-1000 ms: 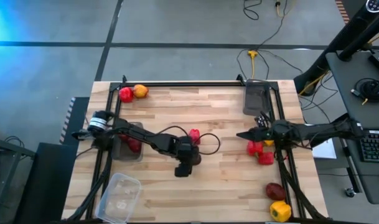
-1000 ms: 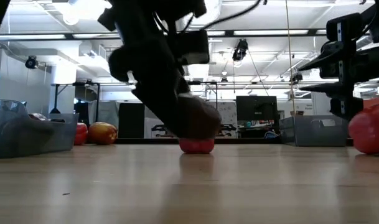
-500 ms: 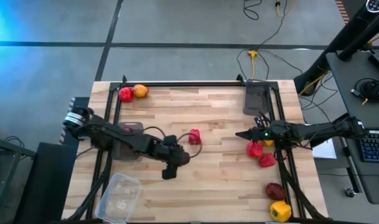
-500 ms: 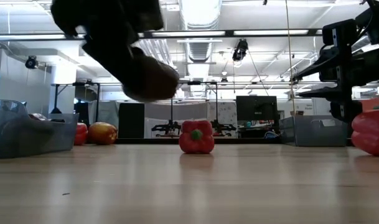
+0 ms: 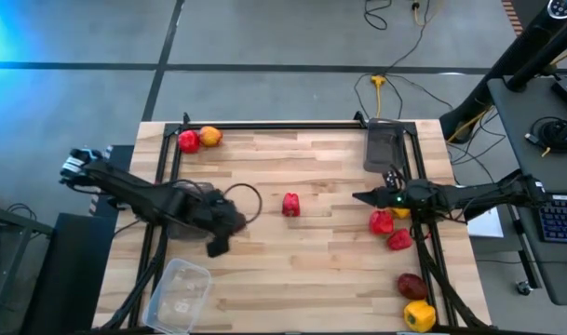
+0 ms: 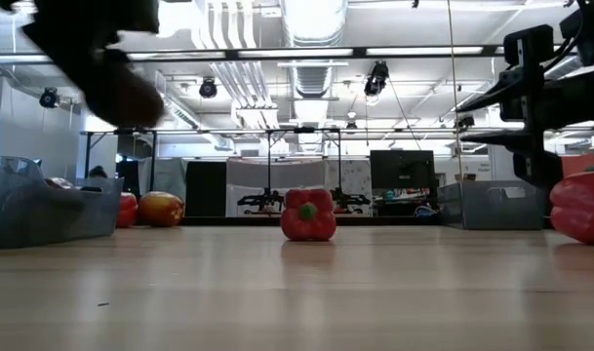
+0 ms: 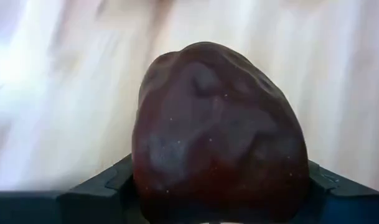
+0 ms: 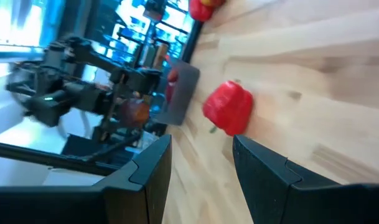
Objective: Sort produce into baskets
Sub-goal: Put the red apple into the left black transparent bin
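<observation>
the left claw [image 5: 218, 244] pinches a dark maroon fruit [image 7: 217, 134] above the desk [image 5: 311, 270], between the clear tub [image 5: 179, 296] and the dark grey tray [image 5: 192, 221] on the left side. the right claw [image 5: 365, 198] hangs with its fingers spread and nothing between them, just beside two red peppers [image 5: 383, 222] on the right. a lone red pepper [image 5: 290, 205] stands at mid-desk, well apart from both claws.

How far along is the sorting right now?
Early. One red piece already sits in the left grey tray. The left gripper holds a dark maroon fruit near that tray. Left: red pepper mid-table, the far-corner pair, and the right-side pieces. The clear tub looks empty.
</observation>
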Tool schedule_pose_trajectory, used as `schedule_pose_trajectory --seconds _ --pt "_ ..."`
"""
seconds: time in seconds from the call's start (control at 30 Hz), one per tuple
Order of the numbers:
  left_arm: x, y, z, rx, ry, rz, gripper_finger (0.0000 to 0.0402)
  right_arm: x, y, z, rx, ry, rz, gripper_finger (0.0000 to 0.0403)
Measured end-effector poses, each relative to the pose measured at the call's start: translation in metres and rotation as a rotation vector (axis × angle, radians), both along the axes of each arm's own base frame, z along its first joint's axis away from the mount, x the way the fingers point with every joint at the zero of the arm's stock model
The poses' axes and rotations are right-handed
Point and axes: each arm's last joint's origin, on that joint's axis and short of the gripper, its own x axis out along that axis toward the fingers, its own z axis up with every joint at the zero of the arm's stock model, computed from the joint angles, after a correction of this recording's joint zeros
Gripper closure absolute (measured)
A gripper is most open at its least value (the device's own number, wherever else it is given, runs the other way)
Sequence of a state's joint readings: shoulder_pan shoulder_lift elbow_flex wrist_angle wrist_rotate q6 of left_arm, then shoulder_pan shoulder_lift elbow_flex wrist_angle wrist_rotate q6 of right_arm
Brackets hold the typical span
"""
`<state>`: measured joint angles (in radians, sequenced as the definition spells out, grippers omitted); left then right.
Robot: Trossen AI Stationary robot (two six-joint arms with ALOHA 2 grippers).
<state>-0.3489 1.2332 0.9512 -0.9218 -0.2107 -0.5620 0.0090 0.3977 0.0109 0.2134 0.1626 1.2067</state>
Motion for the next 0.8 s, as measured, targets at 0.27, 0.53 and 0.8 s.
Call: schedule_pose_trajectory --seconds 0.27,0.53,0.8 --pt "-0.062 0.027 -0.001 0.136 0.319 0.206 0.0164 0.003 -0.001 0.005 -0.041 -0.051 -0.021 0.0241" --pt "-0.063 0.048 -0.034 0.17 0.328 0.38 0.0161 0.007 -0.002 0.003 -0.045 -0.036 -0.048 0.0241" --pt "-0.053 0.059 -0.049 0.275 0.347 0.439 0.0112 0.011 0.002 0.007 -0.05 -0.093 -0.013 0.0241"
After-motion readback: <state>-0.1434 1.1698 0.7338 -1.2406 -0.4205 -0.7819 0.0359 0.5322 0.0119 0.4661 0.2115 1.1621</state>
